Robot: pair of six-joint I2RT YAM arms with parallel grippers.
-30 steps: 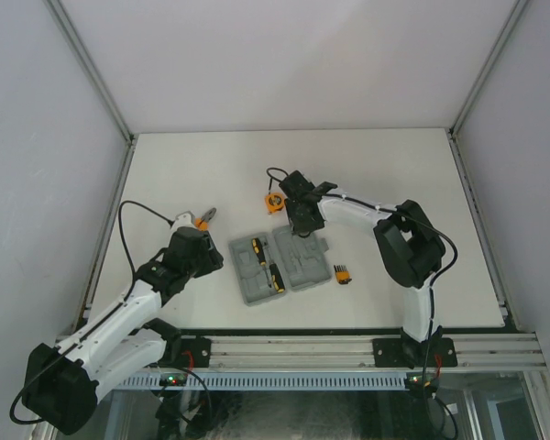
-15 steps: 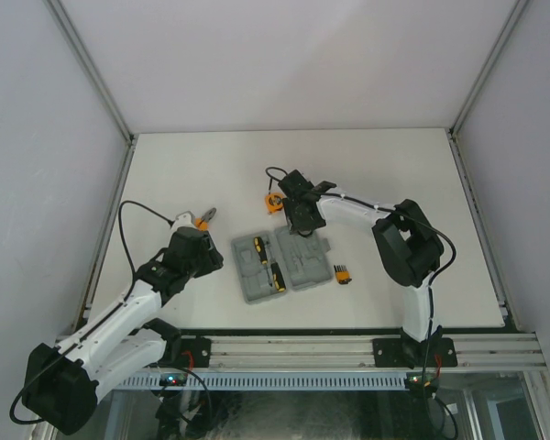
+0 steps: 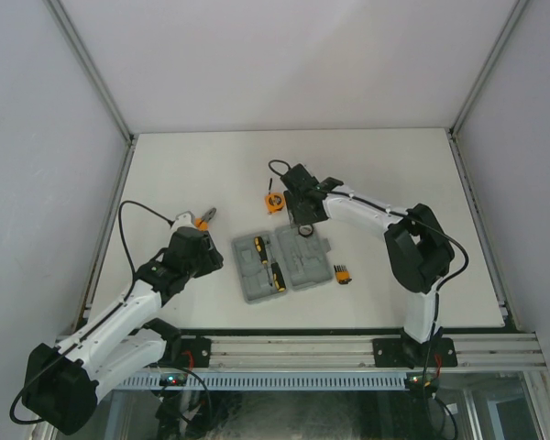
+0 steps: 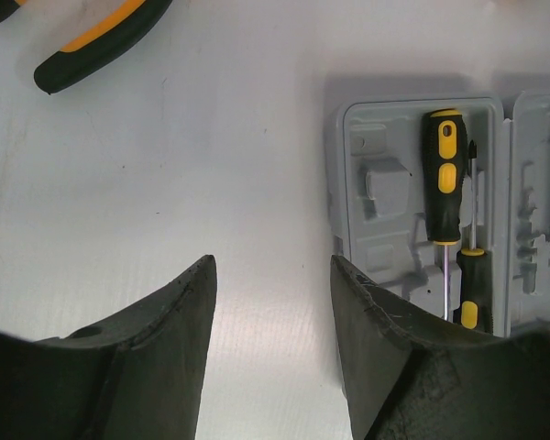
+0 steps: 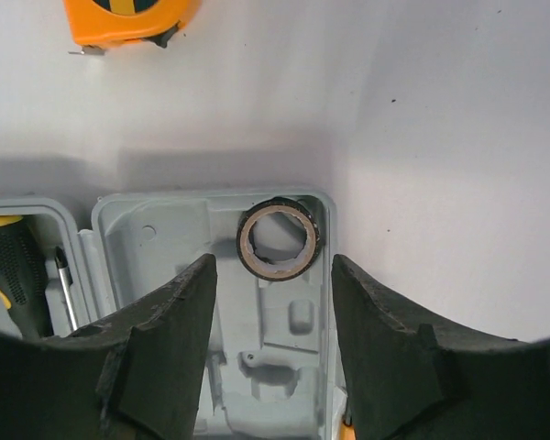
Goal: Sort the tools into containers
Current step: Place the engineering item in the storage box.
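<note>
The grey tool case (image 3: 298, 270) lies open in the middle of the table. Two black-and-yellow screwdrivers (image 4: 443, 183) lie in its left half. The small dark ring (image 5: 277, 240) lies in the far corner of its right half (image 5: 284, 357). My right gripper (image 5: 273, 275) is open and empty just above that half, with the ring between and ahead of the fingers. The orange tape measure (image 3: 273, 203) sits on the table just beyond the case. The orange-handled pliers (image 3: 204, 218) lie far left of the case. My left gripper (image 4: 273, 266) is open and empty over bare table left of the case. The bit set (image 3: 342, 273) lies right of the case.
The white table (image 3: 394, 174) is walled by white panels on three sides, with a metal rail along the near edge (image 3: 348, 348). The pliers' handle also shows at the top left of the left wrist view (image 4: 101, 37).
The right arm's elbow has swung to the right while its gripper stays over the far edge of the case. The left arm and the tools have not moved.
</note>
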